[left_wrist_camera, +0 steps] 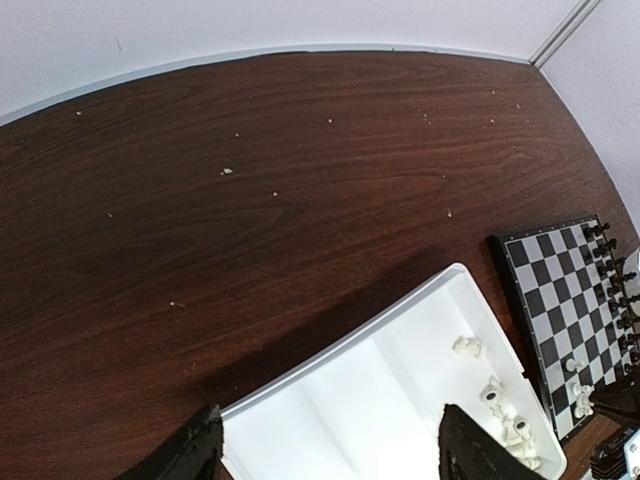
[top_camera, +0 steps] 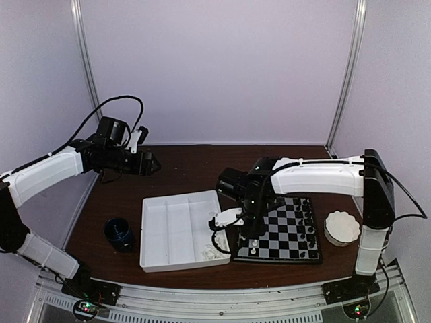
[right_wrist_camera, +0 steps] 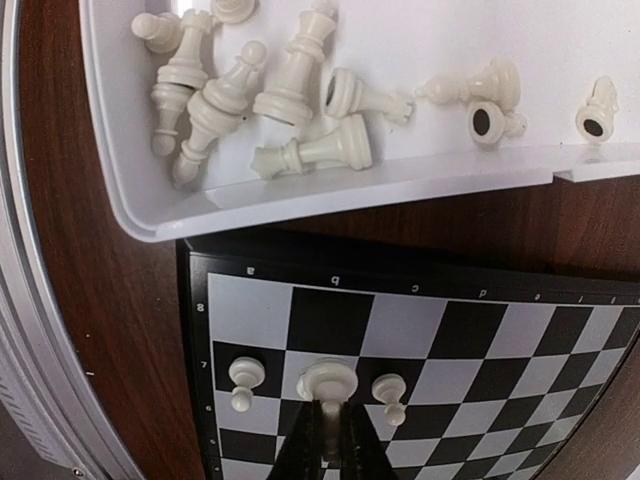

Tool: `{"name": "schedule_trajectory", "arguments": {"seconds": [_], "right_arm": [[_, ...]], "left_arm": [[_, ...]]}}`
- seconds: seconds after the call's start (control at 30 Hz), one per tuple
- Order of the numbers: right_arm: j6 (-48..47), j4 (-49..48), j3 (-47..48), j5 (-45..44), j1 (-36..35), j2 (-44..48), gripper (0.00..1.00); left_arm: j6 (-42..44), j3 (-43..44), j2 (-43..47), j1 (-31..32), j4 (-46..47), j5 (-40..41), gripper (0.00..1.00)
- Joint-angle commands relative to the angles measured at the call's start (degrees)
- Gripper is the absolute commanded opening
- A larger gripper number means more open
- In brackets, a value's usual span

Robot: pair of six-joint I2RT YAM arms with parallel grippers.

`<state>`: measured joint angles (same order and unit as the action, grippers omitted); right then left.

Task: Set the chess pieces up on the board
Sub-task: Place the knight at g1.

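The board (top_camera: 286,215) lies right of centre, and my right gripper (top_camera: 250,232) hovers over its near-left corner. In the right wrist view this gripper (right_wrist_camera: 328,445) is shut on a white pawn (right_wrist_camera: 327,382), held in row 7 between two standing white pawns (right_wrist_camera: 243,380) (right_wrist_camera: 388,392). Black pieces (top_camera: 308,219) line the board's right edge. Several loose white pieces (right_wrist_camera: 260,90) lie in the white tray (right_wrist_camera: 300,195). My left gripper (top_camera: 151,163) is raised at the back left, open and empty. Its fingers (left_wrist_camera: 190,455) frame the tray's far rim (left_wrist_camera: 350,340).
The compartmented tray (top_camera: 168,232) sits just left of the board, touching its edge. A dark blue cup (top_camera: 120,233) stands left of the tray. A white scalloped bowl (top_camera: 342,227) stands right of the board. White walls and metal posts enclose the table.
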<state>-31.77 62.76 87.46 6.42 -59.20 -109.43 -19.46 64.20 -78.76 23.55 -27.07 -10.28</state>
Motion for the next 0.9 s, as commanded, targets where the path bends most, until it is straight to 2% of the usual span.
{"name": "schedule_trajectory", "arguments": {"seconds": [0.0,0.5,0.57,0.7,0.87], "right_arm": [[-0.4,-2.8,-0.4,1.2,0.8,-1.5,0.00],[-0.8,-1.4,0.8,3.0,0.9,-5.6,0.02],[-0.5,-1.6,0.9,2.6,0.9,-5.7,0.03],[-0.6,-1.3,1.0,2.1,0.9,-5.6,0.11],[-0.6,-1.2,0.7,1.3,0.8,-5.4,0.10]], "left_arm": [[-0.4,1.8,-0.6,-0.5,1.4,-0.7,0.74],[-0.3,1.9,-0.7,-0.5,1.5,-0.8,0.74],[-0.3,1.9,-0.7,-0.5,1.5,-0.8,0.74],[-0.3,1.9,-0.6,-0.5,1.4,-0.9,0.74],[-0.4,1.9,-0.7,-0.5,1.5,-0.9,0.74]]}}
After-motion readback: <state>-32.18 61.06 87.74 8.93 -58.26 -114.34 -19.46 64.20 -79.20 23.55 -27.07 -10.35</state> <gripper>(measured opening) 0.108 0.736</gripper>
